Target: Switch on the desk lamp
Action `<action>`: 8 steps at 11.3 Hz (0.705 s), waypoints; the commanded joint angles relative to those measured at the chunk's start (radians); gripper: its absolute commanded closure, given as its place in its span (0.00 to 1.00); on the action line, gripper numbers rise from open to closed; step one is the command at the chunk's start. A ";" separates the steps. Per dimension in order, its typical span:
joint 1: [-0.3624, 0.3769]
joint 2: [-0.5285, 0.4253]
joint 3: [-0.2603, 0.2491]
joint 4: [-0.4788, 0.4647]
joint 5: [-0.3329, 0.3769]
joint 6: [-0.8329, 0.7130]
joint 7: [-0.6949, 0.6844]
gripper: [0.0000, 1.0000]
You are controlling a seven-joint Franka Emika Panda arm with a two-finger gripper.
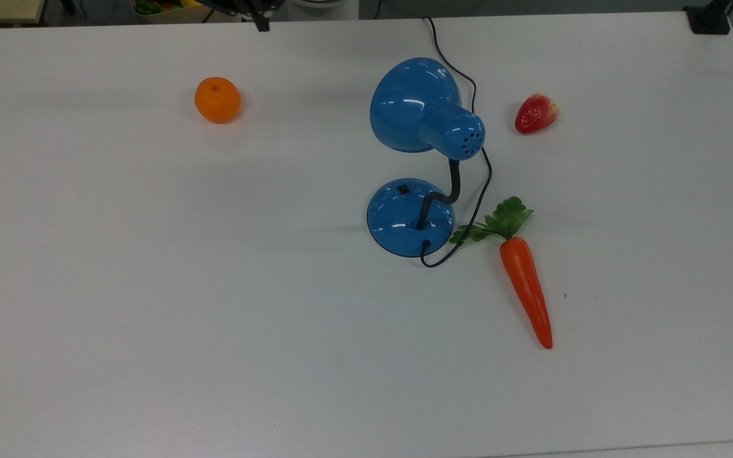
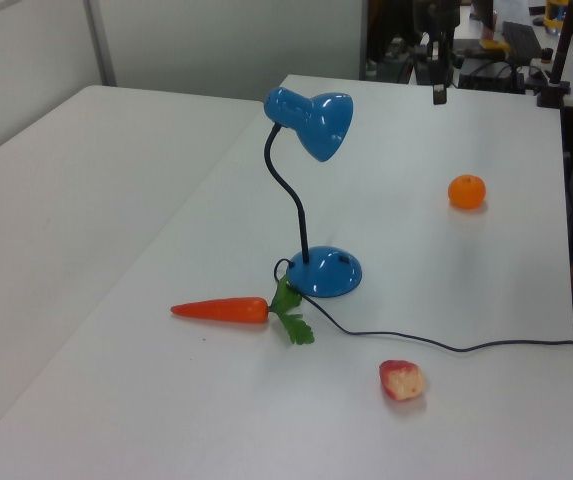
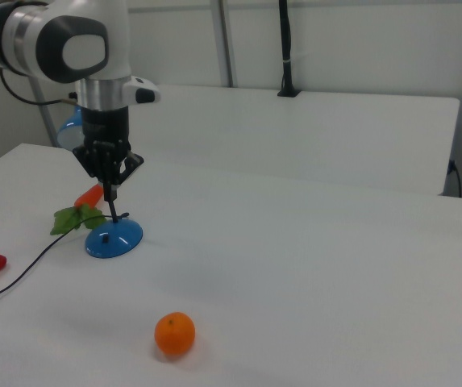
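In the top view, going left to right across the white tabletop [image 1: 150,286], an orange [image 1: 217,100] sits toward the far left, well apart from everything else. The gripper [image 1: 258,19] pokes in at the top edge of the top view, above the tabletop's far border and to the right of the orange; in the right view the white arm [image 3: 69,48] hangs it point-down in front of the lamp, and its jaws look drawn together into a narrow dark tip holding nothing. Next comes the desk lamp [image 1: 412,216] near the middle of the tabletop — its round blue base carries a small black switch [image 1: 403,189] on the far side, and a black gooseneck [image 1: 446,194] rises from the base and bends up to the glossy blue dome shade [image 1: 414,105], which in the top view lies above the base. The left view shows the lamp standing upright with the shade tilted down toward the left view's right. A black cord [image 1: 478,191] leaves the base's near edge, loops to the right and runs away to the tabletop's far edge. Just right of the base lies a toy carrot [image 1: 525,289] — its green leaves [image 1: 500,219] touch the cord, its tip points toward the near edge. Farthest right, beyond the cord, a strawberry [image 1: 536,113] rests alone.
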 commanded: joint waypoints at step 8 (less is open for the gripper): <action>0.281 -0.247 -0.098 -0.501 0.216 0.588 -0.237 1.00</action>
